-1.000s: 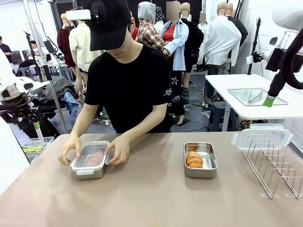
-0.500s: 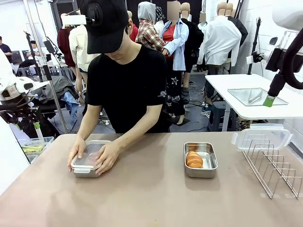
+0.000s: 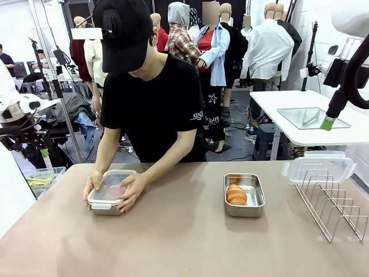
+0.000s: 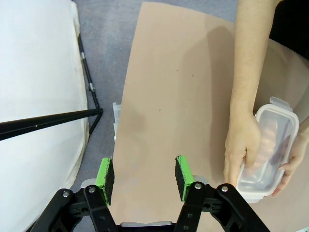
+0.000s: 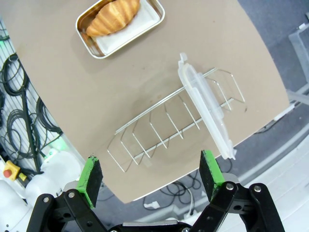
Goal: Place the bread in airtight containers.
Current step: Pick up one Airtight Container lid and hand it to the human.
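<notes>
A person's two hands press a clear lid onto the left airtight container [image 3: 109,196], and bread shows dimly through the lid [image 4: 268,140]. My left gripper [image 4: 144,176] hangs open and high over the table's left end, well apart from that container [image 4: 268,150]. The right airtight container [image 3: 244,195] stands open with a golden ridged roll of bread [image 3: 236,194] inside. High above the right end of the table, my right gripper [image 5: 151,173] is open, looking down on that container [image 5: 120,21] and its bread [image 5: 112,14]. Both grippers are empty.
A wire rack [image 3: 334,208] stands at the table's right end with a clear clip-on lid [image 3: 319,167] resting on it; the same lid [image 5: 206,104] lies across the rack [image 5: 159,130] below my right gripper. The person leans over the far edge. A white side table [image 3: 311,135] stands behind.
The person's hands have shifted along the lid of the left container and press it down; the container moved slightly. Neither arm has moved.
</notes>
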`<state>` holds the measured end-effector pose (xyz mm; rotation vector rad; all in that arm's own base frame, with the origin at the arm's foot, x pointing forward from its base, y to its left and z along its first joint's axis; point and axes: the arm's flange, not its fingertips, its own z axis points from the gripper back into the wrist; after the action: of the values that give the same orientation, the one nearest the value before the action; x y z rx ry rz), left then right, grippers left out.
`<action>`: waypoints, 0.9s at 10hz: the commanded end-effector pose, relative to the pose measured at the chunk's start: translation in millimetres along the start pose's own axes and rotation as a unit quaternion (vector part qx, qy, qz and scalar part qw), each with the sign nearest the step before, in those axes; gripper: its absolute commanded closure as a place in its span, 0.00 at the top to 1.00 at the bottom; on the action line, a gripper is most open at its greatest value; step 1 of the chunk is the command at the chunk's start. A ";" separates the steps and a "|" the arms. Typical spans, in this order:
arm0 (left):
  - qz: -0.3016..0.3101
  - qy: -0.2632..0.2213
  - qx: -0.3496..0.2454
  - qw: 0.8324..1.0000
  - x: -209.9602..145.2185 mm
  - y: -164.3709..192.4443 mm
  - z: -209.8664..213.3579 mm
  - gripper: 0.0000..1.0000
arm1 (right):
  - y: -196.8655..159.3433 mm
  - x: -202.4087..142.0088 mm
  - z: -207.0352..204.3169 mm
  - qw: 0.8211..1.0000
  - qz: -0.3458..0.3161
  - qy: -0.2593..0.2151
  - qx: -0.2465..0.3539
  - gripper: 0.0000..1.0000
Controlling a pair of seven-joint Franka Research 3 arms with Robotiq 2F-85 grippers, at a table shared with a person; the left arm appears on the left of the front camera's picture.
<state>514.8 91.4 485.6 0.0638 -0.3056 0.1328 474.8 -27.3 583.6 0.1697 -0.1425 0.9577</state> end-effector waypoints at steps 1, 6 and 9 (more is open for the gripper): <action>0.008 -0.001 0.010 1.000 0.0 -1.4 0.9 0.67 | -1.4 3.4 1.7 1.000 -0.008 -0.001 0.003 1.00; 0.008 -0.001 0.010 1.000 0.0 -1.4 0.9 0.67 | -1.4 3.4 1.7 1.000 -0.008 -0.001 0.003 1.00; 0.008 -0.001 0.010 1.000 0.0 -1.4 0.9 0.67 | -1.4 3.4 1.7 1.000 -0.008 -0.001 0.003 1.00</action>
<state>514.8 91.4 485.6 0.0638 -0.3056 0.1329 474.8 -27.3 583.6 0.1697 -0.1425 0.9577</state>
